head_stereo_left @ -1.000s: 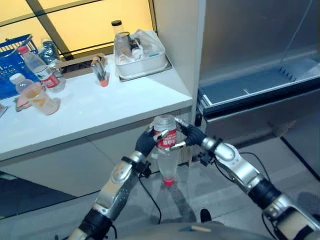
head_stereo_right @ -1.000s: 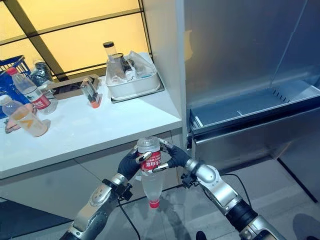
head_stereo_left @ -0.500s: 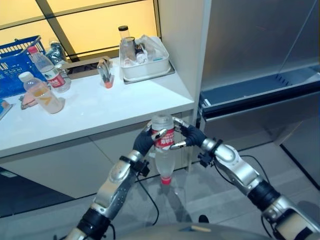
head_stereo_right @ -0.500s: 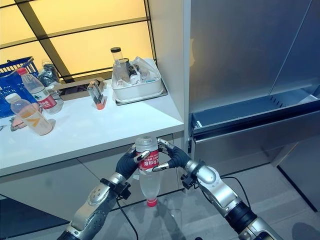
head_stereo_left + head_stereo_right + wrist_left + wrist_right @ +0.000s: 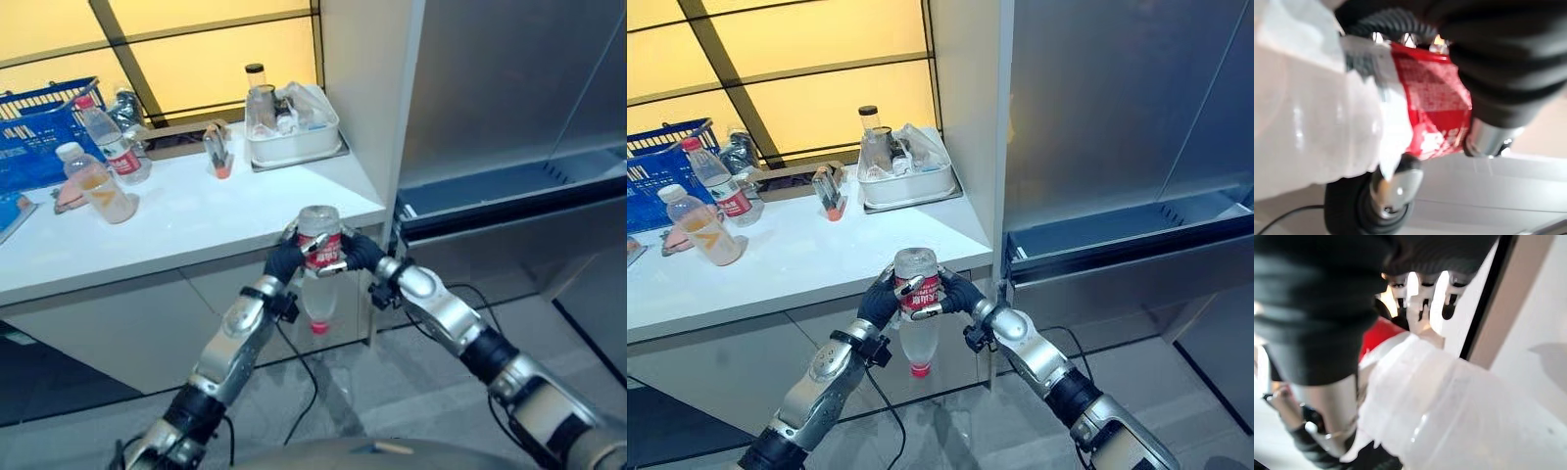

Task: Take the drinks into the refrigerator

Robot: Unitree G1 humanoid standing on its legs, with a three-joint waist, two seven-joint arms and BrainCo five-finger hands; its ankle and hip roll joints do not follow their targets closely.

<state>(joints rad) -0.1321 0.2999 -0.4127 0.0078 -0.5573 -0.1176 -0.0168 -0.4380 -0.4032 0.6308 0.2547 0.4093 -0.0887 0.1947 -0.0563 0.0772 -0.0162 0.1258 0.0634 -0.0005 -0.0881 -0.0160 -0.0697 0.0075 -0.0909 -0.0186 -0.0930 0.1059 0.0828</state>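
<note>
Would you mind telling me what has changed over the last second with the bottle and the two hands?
Little has changed. The left hand still clasps, and the right hand is still open around, the upside-down water bottle, red cap down, in front of the counter. The bottle has come slightly closer to the counter's edge, though the camera also shifted. The bottles by the blue basket and the open refrigerator drawer stayed put.

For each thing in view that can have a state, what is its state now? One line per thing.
Water bottle: upside down, red cap at the bottom, held by the left hand.
Left hand: shut on the water bottle.
Right hand: open around the water bottle.
Refrigerator drawer: pulled open.
Two bottles on the counter: upright, capped.
White tub: full of items.
</note>
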